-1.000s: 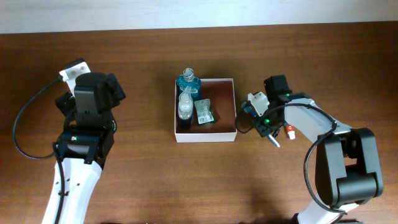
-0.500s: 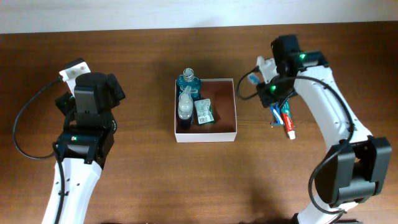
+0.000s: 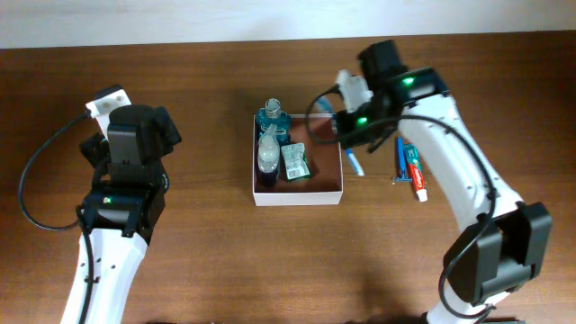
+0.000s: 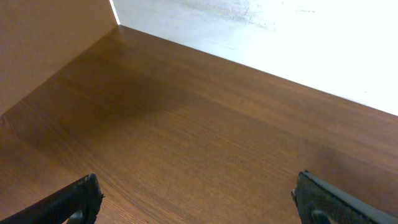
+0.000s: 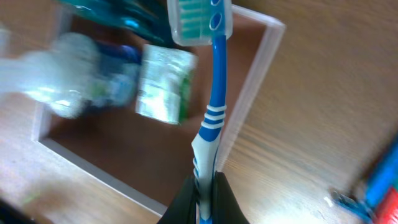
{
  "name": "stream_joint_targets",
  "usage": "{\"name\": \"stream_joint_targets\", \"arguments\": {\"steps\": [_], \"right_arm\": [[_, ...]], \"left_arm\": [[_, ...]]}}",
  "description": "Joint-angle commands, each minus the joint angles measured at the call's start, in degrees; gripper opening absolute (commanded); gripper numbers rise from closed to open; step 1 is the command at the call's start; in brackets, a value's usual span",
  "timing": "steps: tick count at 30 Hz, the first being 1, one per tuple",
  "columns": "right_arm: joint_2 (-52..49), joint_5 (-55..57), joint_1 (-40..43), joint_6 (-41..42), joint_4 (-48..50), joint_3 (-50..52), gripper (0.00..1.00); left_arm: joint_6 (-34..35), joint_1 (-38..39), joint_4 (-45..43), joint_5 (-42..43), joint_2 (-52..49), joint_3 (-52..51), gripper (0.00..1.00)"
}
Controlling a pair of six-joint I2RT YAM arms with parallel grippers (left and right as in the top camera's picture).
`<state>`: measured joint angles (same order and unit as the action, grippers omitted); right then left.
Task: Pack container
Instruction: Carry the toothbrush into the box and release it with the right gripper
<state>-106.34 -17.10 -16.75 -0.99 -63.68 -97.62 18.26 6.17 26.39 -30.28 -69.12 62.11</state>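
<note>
Two narrow jaws of the right gripper (image 5: 205, 198) pinch the middle of a blue-and-white toothbrush (image 5: 214, 118), bristle side facing the wrist camera. Its handle crosses the right wall of the container (image 5: 260, 68), head toward the far corner. The container sits mid-table, white rim all round. Its right half is bare floor, open room. The left half is crowded: green-and-white packet (image 5: 165, 84), clear bottle (image 5: 65, 81), teal bottle (image 3: 272, 117) leaning over the far rim. Right of the container there is a strip of bare table (image 3: 207, 261), then a toothpaste tube (image 3: 414, 173) with a thin blue item (image 3: 399, 157) just beside it; can't tell what. Left gripper (image 4: 198, 198) is well apart at the table's left, jaws spread wide, holding nothing, over bare wood.
</note>
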Motion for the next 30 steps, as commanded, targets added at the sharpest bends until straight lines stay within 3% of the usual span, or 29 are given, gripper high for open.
{"name": "stream_joint_targets", "arguments": {"steps": [1,7,30], "right_arm": [[0.3,1.4,-4.7,3.7,1.6,-0.8,0.04],[-0.2,10.8,-9.3,9.0,3.1,0.2,0.04],[-6.4,11.8,-11.5,13.5,7.6,1.1,0.04]], "left_arm": [[0.8,-0.2,-0.1,-0.6,-0.3,0.4,0.99],[0.8,-0.2,-0.1,-0.6,-0.3,0.4,0.99],[0.8,-0.2,-0.1,-0.6,-0.3,0.4,0.99]]}}
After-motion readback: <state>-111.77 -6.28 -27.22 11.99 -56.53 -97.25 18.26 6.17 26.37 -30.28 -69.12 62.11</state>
